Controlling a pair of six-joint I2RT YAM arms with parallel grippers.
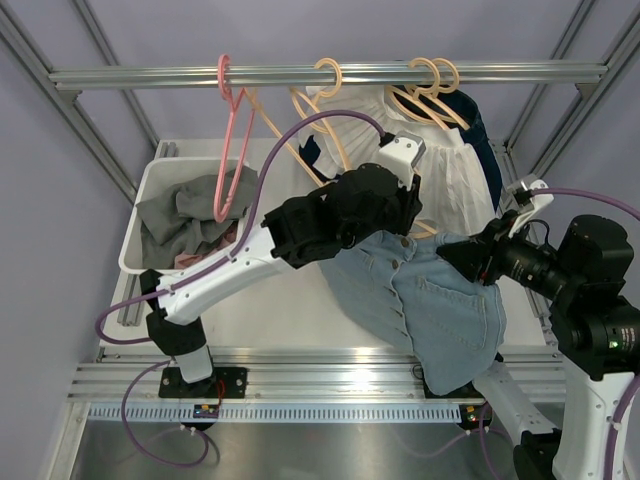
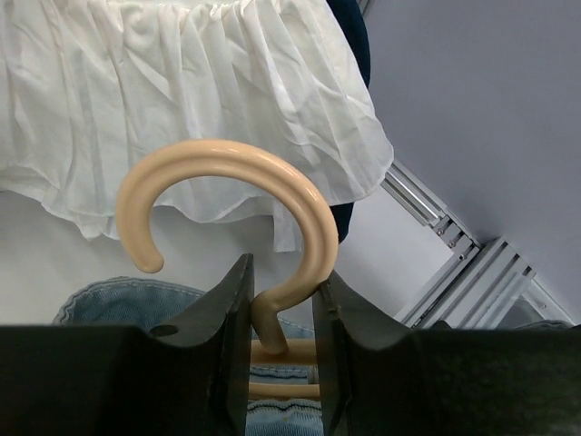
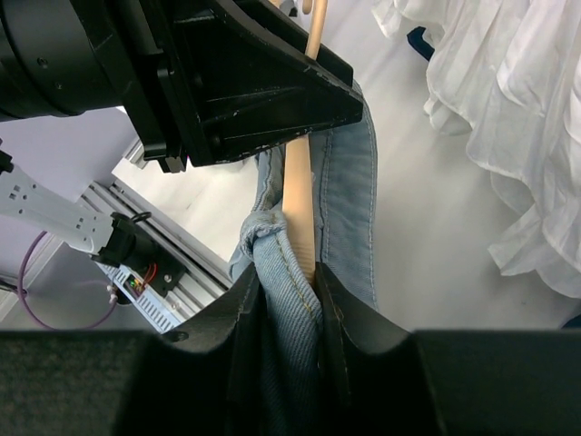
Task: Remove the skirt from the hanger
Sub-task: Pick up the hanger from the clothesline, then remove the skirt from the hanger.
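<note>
Left arm [image 1: 240, 255] slants across table centre; denim skirt [image 1: 430, 310] on hanger [image 2: 218, 154] fills middle-right. Right arm [image 1: 590, 290] crowds right edge. White garment [image 1: 455, 170] hangs just behind, rail [image 1: 330, 73] overhead. Bin [image 1: 190, 165] of clothes blocks far left. Bare tabletop [image 1: 290, 310] open between bin and skirt.

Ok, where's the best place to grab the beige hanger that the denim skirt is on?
Grip the hanger at its short neck just below the hook, coming from the denim skirt side. That stretch is thin and bare of cloth, and the hook's curve above should stop slipping. The left claw is closed on it there.
</note>
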